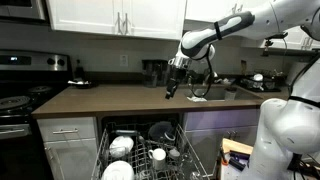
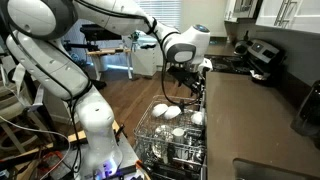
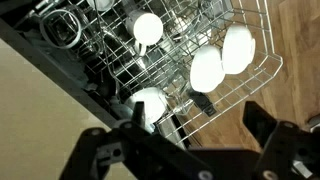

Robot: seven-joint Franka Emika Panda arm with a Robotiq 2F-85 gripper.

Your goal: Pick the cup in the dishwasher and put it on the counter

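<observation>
Hung above the dishwasher (image 1: 140,128), angular black gripper (image 3: 195,115) spread wide and empty. Saw glossy, rounded white dishes (image 3: 205,68) nested in the dishwasher's thin grey wire rack (image 3: 262,80).

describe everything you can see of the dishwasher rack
The rack is grey wire, a grid of thin bars with upright prongs, pulled out of the dishwasher over the wood floor. White dishes sit among its prongs. The open gripper hangs above it, touching nothing.
</observation>
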